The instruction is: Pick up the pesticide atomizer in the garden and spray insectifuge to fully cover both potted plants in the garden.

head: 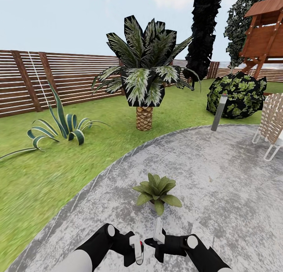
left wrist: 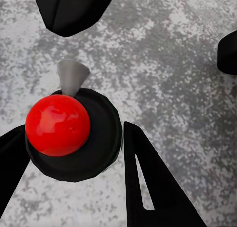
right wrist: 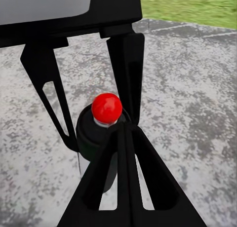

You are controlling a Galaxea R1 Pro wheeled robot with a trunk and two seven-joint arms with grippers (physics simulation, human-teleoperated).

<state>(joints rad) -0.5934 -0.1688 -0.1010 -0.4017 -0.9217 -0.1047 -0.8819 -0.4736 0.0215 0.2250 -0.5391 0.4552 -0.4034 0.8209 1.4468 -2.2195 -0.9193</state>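
— One potted plant (head: 156, 191) is sitting on the paved circle (head: 220, 177), straight ahead of both arms. Which tool is carrying the pesticide atomizer (head: 138, 249)?

— Left tool (head: 137, 250) is clamping it (red cap up, bottle upright); in the left wrist view its fingers (left wrist: 153, 187) are flanking the body. Right tool (head: 157, 240) is hanging just beside it; whether it's wide or narrow, I cannot tell. Plant lies slightly nearer the right side.

Slatted wooden fence (head: 70, 81) borders lawn (head: 43, 173) around grey paving (head: 220, 177).
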